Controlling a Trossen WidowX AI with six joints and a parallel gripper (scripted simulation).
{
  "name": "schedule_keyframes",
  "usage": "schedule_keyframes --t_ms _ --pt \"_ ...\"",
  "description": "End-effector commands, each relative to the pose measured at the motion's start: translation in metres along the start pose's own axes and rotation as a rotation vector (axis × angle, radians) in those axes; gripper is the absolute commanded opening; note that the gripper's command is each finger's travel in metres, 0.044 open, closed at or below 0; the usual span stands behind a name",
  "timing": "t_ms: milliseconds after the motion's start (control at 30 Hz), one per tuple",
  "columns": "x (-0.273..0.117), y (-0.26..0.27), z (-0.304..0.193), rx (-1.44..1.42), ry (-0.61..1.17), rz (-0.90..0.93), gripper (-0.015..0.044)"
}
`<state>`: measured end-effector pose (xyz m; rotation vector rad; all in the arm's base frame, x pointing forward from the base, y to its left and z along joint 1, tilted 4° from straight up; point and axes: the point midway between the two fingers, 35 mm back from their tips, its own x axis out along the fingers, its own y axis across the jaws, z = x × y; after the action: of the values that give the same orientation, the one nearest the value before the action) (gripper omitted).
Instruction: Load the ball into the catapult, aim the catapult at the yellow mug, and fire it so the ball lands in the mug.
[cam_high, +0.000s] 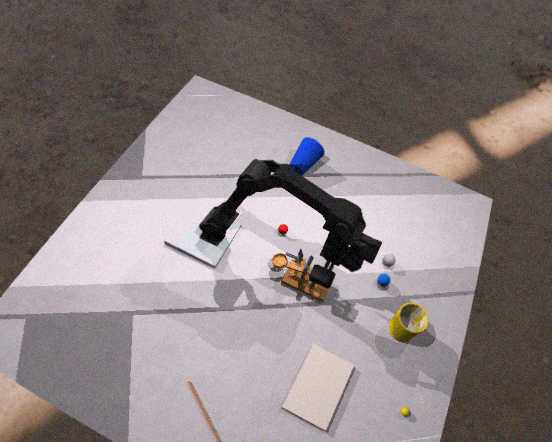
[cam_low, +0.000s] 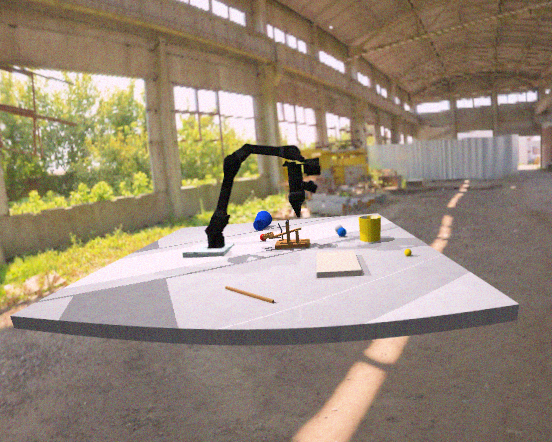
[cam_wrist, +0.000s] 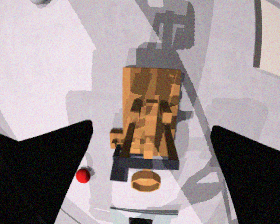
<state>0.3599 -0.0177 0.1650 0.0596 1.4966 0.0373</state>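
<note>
The wooden catapult (cam_high: 302, 286) (cam_low: 292, 244) (cam_wrist: 150, 82) stands on the table, its round launching cup (cam_high: 280, 260) (cam_wrist: 146, 187) on the side toward the arm's base. No ball shows in the cup. My gripper (cam_high: 322, 276) (cam_low: 297, 215) (cam_wrist: 153, 130) is open and empty, pointing down above the catapult. The yellow mug (cam_high: 398, 326) (cam_low: 370, 230) stands upright beyond the catapult's other end. A red ball (cam_high: 283, 229) (cam_low: 263, 237) (cam_wrist: 83, 175) lies beside the catapult. A blue ball (cam_high: 383, 279) (cam_low: 341, 231) and a grey ball (cam_high: 389, 259) lie near the mug; a small yellow ball (cam_high: 405, 411) (cam_low: 408, 252) lies farther off.
A blue cup (cam_high: 308, 154) (cam_low: 262, 220) lies on its side behind the arm. A flat cream block (cam_high: 320, 387) (cam_low: 338, 265) (cam_wrist: 271, 40) and a thin wooden stick (cam_high: 204, 411) (cam_low: 250, 294) lie toward the front. The arm stands on a pale plate (cam_high: 214, 259) (cam_low: 197, 254).
</note>
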Motion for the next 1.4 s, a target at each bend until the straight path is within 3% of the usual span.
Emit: schedule_keyframes --t_ms 0,200,1367 --pt "-0.005 0.0 -0.006 0.002 0.014 0.0 0.044" --pt "0.04 0.0 -0.006 0.002 0.014 0.0 0.044" --pt "0.091 0.0 -0.007 0.002 0.014 0.0 0.044"
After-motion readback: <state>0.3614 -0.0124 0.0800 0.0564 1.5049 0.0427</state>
